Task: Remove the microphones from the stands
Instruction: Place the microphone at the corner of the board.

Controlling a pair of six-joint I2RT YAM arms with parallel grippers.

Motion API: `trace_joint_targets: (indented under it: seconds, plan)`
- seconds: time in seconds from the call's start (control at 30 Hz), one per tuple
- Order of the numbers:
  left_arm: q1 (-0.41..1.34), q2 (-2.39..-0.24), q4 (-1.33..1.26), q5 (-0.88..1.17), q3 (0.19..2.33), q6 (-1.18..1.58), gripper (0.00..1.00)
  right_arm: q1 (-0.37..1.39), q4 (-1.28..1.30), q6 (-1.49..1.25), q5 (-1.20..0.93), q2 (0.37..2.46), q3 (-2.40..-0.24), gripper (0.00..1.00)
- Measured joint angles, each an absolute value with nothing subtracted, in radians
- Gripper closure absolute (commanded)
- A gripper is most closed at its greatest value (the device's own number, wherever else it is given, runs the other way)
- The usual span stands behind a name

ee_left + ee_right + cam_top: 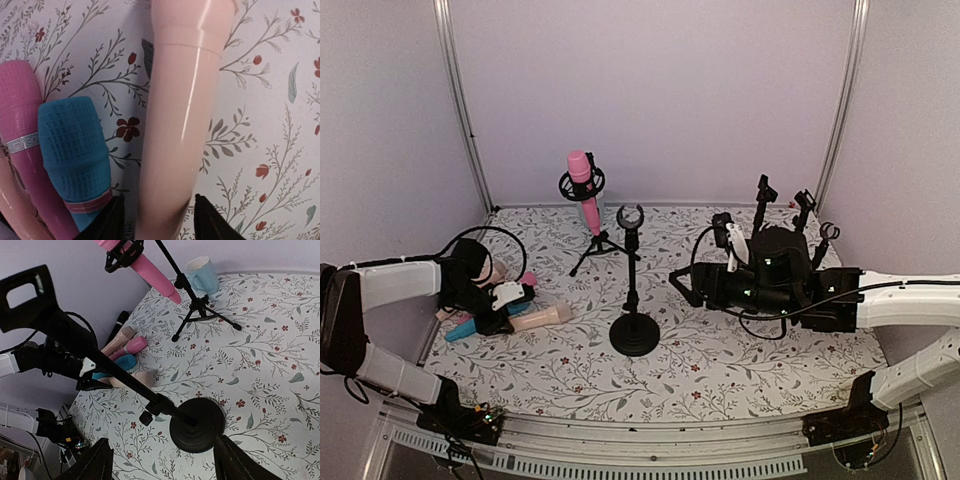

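A pink microphone sits clipped in a shock mount on a small tripod stand at the back. A black round-base stand in the middle has an empty clip. At the left, my left gripper is open. Its jaws straddle a peach microphone that lies on the table, with a narrow gap on each side. My right gripper is open just right of the round-base stand and holds nothing.
A teal microphone and a magenta one lie beside the peach one. A tan one lies behind them. A blue mug stands behind the tripod. Black brackets rise at the back right.
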State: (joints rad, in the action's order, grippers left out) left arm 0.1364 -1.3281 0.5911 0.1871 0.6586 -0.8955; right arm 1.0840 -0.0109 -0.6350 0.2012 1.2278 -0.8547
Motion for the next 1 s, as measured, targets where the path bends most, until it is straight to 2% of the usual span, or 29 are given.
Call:
trace_joint_targets:
  seconds: [0.1, 0.23, 0.4, 0.6, 0.83, 1.0]
  plan:
    - [0.138, -1.318, 0.58, 0.187, 0.656, -0.885, 0.35, 1.059, -0.038, -0.674, 0.117, 1.289, -0.825, 0.3]
    - [0.14, -1.288, 0.588, 0.205, 0.655, -0.877, 0.33, 1.037, -0.065, -0.679, 0.007, 1.415, -0.809, 0.28]
    - [0.14, -1.254, 0.636, 0.255, 0.67, -0.859, 0.32, 1.057, -0.088, -0.624, -0.028, 1.544, -0.779, 0.12]
    - [0.141, -1.206, 0.712, 0.351, 0.742, -0.836, 0.3, 1.213, -0.105, -0.489, 0.122, 1.645, -0.781, 0.01]
    - [0.141, -1.188, 0.784, 0.409, 0.812, -0.825, 0.27, 1.315, -0.082, -0.377, 0.332, 1.839, -0.905, 0.0]
    - [0.141, -1.188, 0.815, 0.422, 0.847, -0.817, 0.27, 1.311, -0.067, -0.354, 0.477, 1.933, -0.989, 0.05]
